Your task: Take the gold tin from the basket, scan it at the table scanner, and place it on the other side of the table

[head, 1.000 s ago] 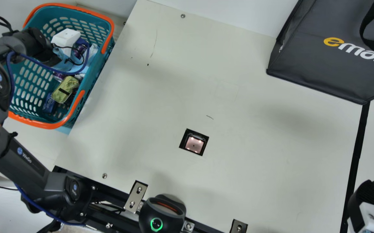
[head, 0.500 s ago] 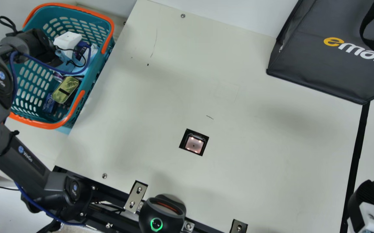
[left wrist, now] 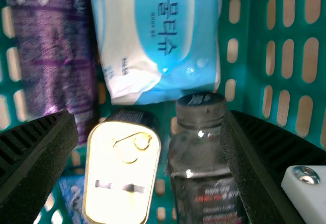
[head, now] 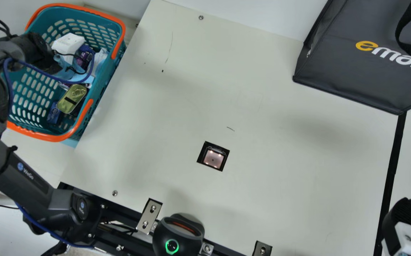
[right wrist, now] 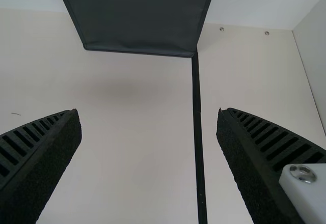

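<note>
Beyond the desk's point(head: 280, 153) left edge, I am holding my left claw point(left wrist: 147, 118) wide over the basket point(head: 85, 116), probably for straddling the gold tin point(head: 72, 98), lying near its desk-side rim. Rightward, my right claw point(right wrist: 148, 113) is hanging wide.

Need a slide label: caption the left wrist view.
Open left end effector over gold tin and dark bottle in teal basket.

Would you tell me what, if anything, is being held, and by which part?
Nothing: the left gripper is open at the basket, the right gripper open over the table.
</note>
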Tool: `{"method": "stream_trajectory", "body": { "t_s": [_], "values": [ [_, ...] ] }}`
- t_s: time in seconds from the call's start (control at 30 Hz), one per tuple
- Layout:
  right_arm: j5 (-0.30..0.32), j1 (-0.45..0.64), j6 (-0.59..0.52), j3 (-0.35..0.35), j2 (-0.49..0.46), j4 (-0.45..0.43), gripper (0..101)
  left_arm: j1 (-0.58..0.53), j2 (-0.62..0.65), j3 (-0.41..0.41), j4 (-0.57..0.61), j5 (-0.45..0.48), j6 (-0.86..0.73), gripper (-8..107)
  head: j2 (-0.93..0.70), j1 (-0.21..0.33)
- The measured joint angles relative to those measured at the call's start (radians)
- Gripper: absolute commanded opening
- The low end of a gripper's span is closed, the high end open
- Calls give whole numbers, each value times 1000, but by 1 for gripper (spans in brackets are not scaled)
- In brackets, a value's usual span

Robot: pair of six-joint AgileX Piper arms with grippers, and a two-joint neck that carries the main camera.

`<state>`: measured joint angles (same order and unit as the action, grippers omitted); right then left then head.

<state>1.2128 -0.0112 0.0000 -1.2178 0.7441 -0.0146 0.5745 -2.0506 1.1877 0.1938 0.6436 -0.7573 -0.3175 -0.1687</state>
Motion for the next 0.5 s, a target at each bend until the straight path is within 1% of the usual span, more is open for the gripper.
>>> {"method": "stream_trajectory", "body": {
  "t_s": [0.13,0.5],
  "values": [
    [0,0,0,0,0,0,95,29,27,6,19,31,-40,90,0,2],
    [0,0,0,0,0,0,95,103,92,15,18,109,-104,90,0,0]
  ]
}}
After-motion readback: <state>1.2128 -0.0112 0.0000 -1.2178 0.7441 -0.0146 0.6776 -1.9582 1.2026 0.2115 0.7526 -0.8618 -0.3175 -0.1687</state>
